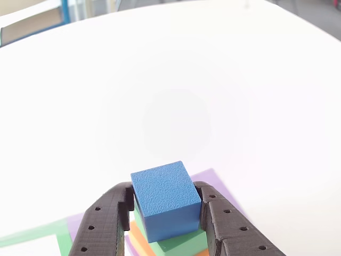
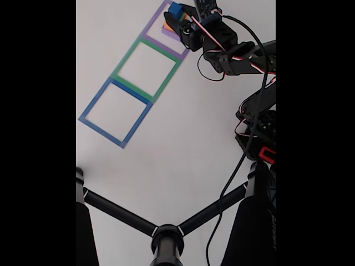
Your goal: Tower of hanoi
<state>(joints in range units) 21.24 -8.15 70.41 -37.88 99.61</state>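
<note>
White surface (image 1: 176, 96) lying bare beyond the stack; black pincer (image 1: 166, 208) clamping the blue cube (image 1: 165, 200) atop the green block (image 1: 181, 242), orange block (image 1: 139, 240) edging out beneath.

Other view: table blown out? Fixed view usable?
Other view: white table overexposed, nearly textureless; blue cube and gripper sharp. Fixed view: black bars at both sides, stack small and soft at the top, square outlines clear.

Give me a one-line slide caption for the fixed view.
Arm's gripper at the blue cube atop the stack in the purple outline; green and blue outlines vacant.
</note>
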